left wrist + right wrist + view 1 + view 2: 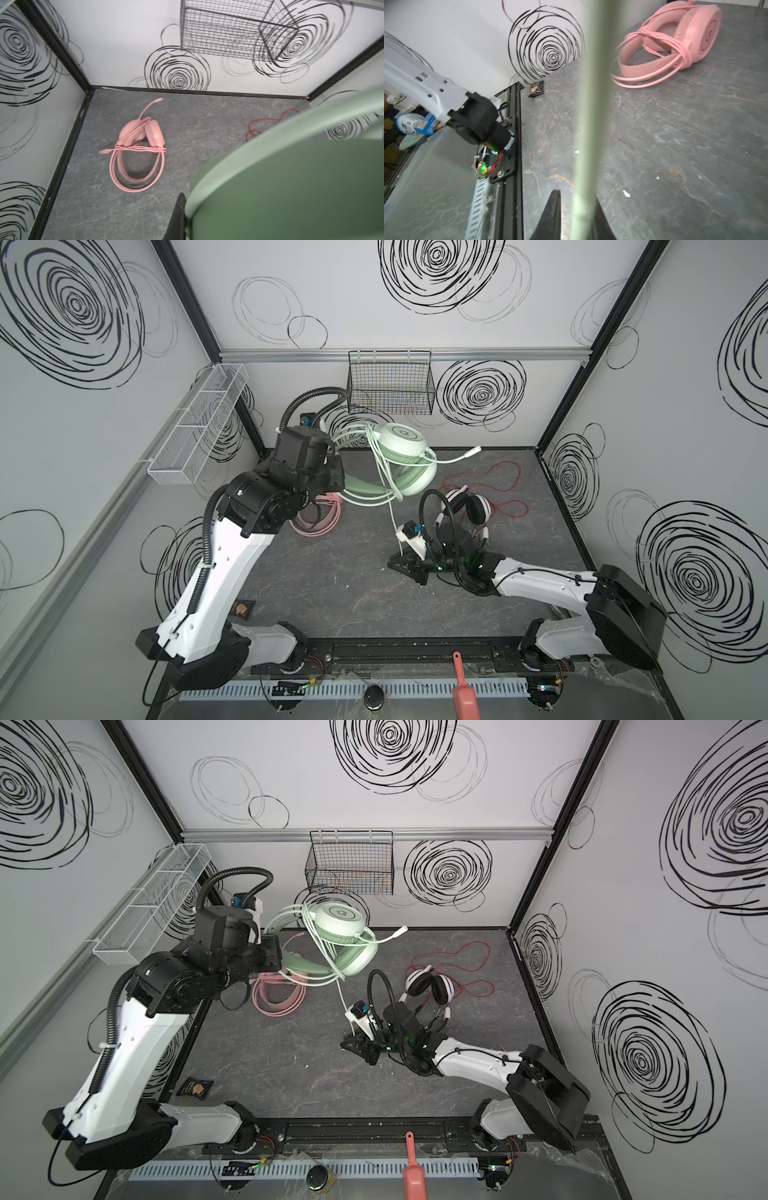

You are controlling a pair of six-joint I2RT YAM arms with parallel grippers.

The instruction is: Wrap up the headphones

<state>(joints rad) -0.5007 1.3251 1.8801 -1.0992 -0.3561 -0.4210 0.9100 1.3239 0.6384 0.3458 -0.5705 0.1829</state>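
Observation:
My left gripper is shut on the headband of the mint-green headphones and holds them above the back of the table. Their pale green cable loops round the cups and runs down to my right gripper, shut on it mid-table. The pink headphones lie on the table with their cable wound round them. The white-and-black headphones stand behind my right wrist, their red cable loose.
A black wire basket hangs on the back wall and a white mesh basket on the left wall. A small dark packet lies at the table's front left. A red scoop and a black round lid lie in front of the rail.

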